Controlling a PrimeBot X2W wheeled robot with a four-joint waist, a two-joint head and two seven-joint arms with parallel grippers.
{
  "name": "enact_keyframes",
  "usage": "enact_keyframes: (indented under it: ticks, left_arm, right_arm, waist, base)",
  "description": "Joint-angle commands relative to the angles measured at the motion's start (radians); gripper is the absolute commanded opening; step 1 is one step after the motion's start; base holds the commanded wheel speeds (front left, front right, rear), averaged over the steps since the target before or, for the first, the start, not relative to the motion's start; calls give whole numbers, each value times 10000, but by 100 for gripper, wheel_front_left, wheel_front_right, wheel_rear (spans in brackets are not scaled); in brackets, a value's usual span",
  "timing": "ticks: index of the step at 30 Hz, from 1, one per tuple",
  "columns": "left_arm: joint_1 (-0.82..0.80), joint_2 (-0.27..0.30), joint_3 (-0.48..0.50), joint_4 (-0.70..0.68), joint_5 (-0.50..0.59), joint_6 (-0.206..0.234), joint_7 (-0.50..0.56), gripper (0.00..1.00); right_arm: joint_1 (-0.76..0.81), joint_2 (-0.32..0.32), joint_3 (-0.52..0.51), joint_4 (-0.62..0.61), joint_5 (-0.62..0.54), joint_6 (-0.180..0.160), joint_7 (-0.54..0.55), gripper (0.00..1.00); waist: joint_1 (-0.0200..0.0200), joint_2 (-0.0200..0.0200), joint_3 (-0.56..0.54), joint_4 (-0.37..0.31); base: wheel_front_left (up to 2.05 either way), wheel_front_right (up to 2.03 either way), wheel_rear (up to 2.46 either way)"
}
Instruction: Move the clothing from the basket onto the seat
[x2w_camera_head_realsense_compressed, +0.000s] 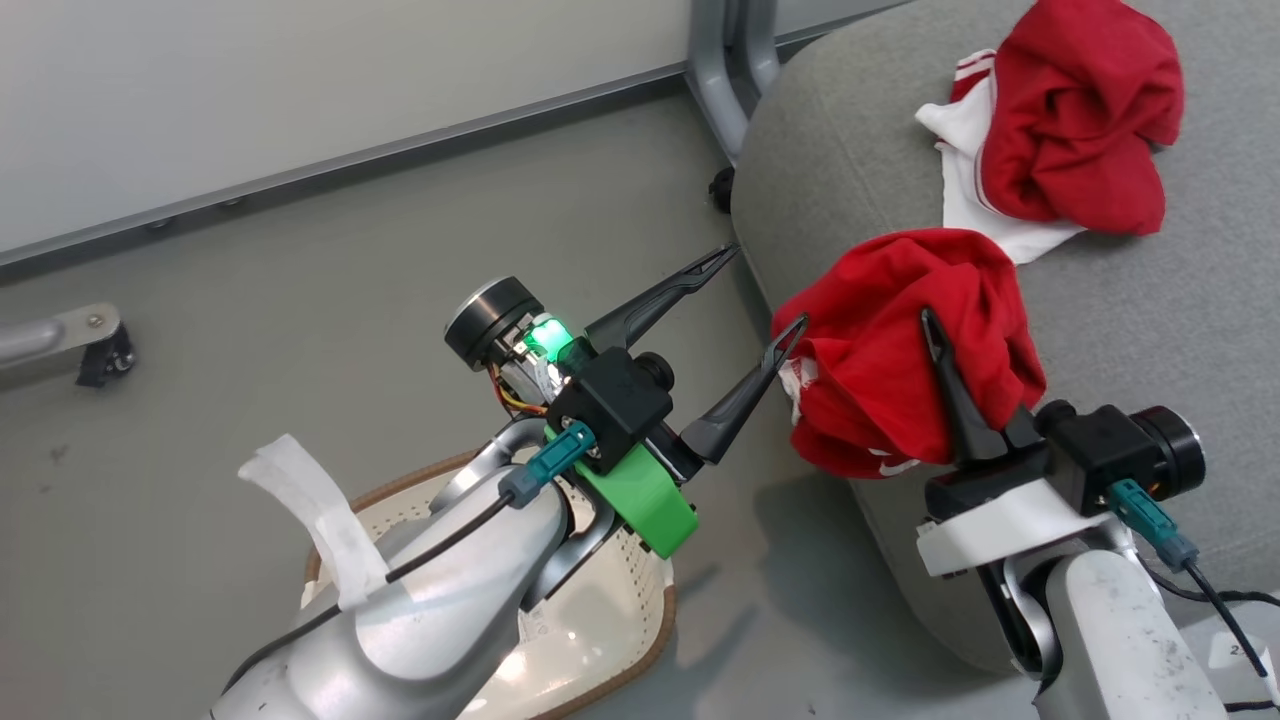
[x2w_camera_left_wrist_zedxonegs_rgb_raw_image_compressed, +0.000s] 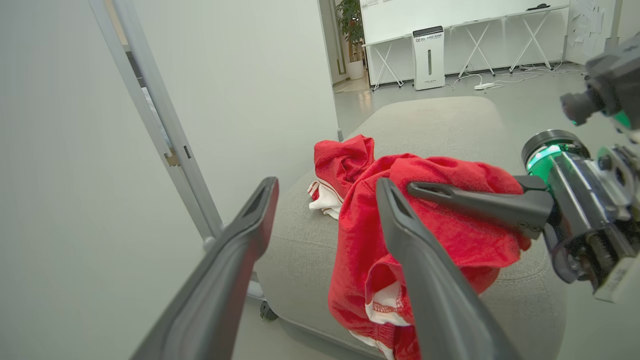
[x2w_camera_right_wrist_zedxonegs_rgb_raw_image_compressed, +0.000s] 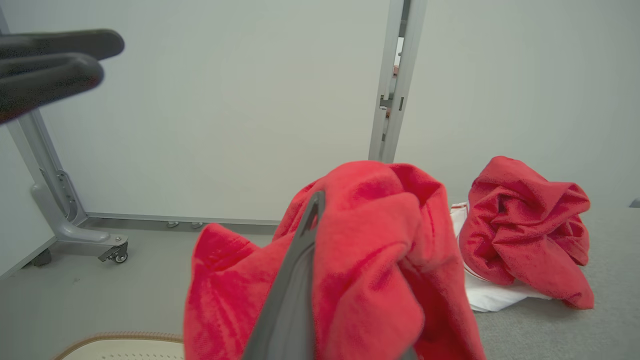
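My right gripper (x2w_camera_head_realsense_compressed: 935, 335), at the lower right of the head view, is clamped on the nearer red garment (x2w_camera_head_realsense_compressed: 880, 330), which bunches around its fingers and droops over the rounded edge of the grey seat (x2w_camera_head_realsense_compressed: 850, 150) at centre right. My left gripper (x2w_camera_head_realsense_compressed: 769, 284), mid-frame, has its fingers spread wide and holds nothing, one tip just beside that garment. The second red garment (x2w_camera_head_realsense_compressed: 1085, 120), white-trimmed, lies crumpled on the seat at the upper right, and the basket (x2w_camera_head_realsense_compressed: 610, 600) sits at the bottom, partly covered by my left arm (x2w_camera_head_realsense_compressed: 450, 600).
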Motion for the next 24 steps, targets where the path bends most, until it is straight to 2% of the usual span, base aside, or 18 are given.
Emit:
enact_keyframes:
  ticks: [1, 12, 19, 24]
  left_arm:
    - [122, 88, -16, -30, -23, 12, 30, 100]
    - [-96, 316, -135, -242, 24, 57, 185, 100]
    - [-35, 429, -84, -263, -61, 148, 110, 100]
    - [-60, 547, 17, -327, -71, 260, 80, 100]
  right_arm:
    - [186, -20, -138, -127, -85, -11, -26, 0]
    - [763, -19, -1210, -705, 4, -11, -28, 0]
    - [738, -20, -1470, -780, 210, -11, -28, 0]
    - [143, -22, -1813, -934, -41, -11, -28, 0]
  waist:
    - [0, 80, 205, -583]
    - [0, 80, 712, -1426]
    - [0, 80, 848, -1541]
    - [0, 80, 1049, -1452]
  base:
    - [0, 0, 0]
    - [0, 0, 0]
    - [0, 0, 0]
    - [0, 0, 0]
